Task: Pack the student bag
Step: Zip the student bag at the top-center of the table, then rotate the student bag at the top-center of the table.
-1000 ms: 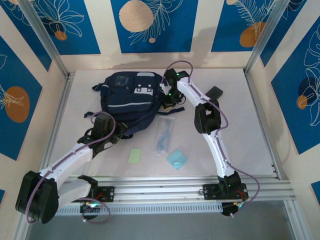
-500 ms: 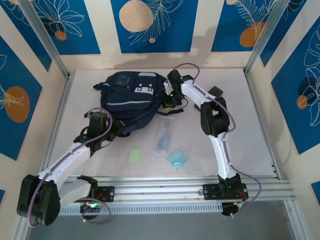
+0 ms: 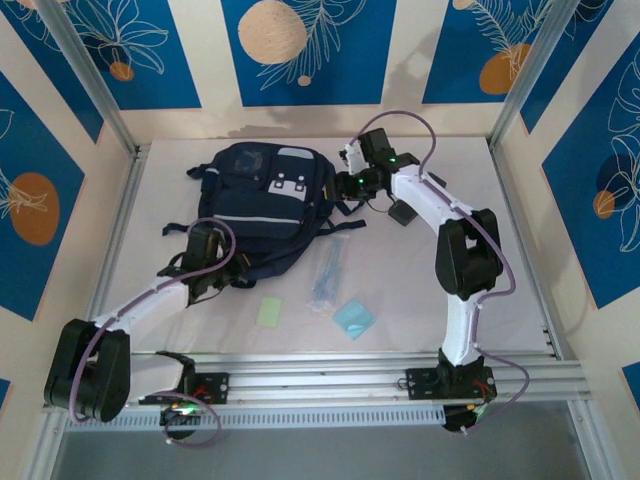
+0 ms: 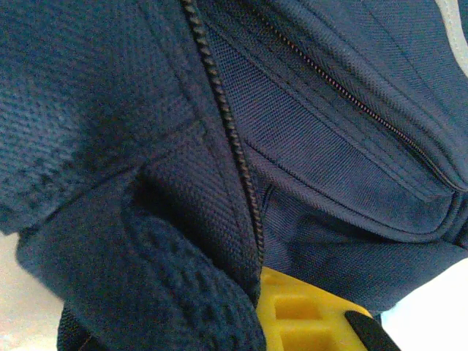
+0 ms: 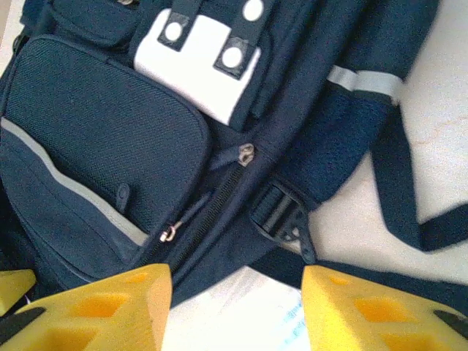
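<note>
— Where is the student bag (image 3: 262,205) lying?

— It is lying flat on the white table (image 3: 500,250), toward eleven o'clock from the middle, with its front pockets facing up and its white patch (image 5: 197,62) showing near the top.

— And what is the left gripper (image 3: 222,268) doing?

— It is sitting at the bag's seven o'clock corner with its jaws pinched together. From its own camera, navy fabric and a zipper line are bunching right against the yellow finger, so it looks to be gripping a fold of the bag.

— And the right gripper (image 3: 348,186)?

— That one is hovering at the bag's three o'clock side, tipped down toward it. Its yellow fingers (image 5: 110,307) are standing well apart with nothing between them. Below the gap I am seeing a zipper pull (image 5: 246,153) and a black buckle (image 5: 281,212) on a strap.

— Is anything else lying about?

— A clear packet (image 3: 329,272) is lying at the bag's five o'clock. Nearer the arm bases, a pale green pad (image 3: 269,311) and a teal piece (image 3: 353,317) are lying side by side, all of them apart from the bag.
</note>
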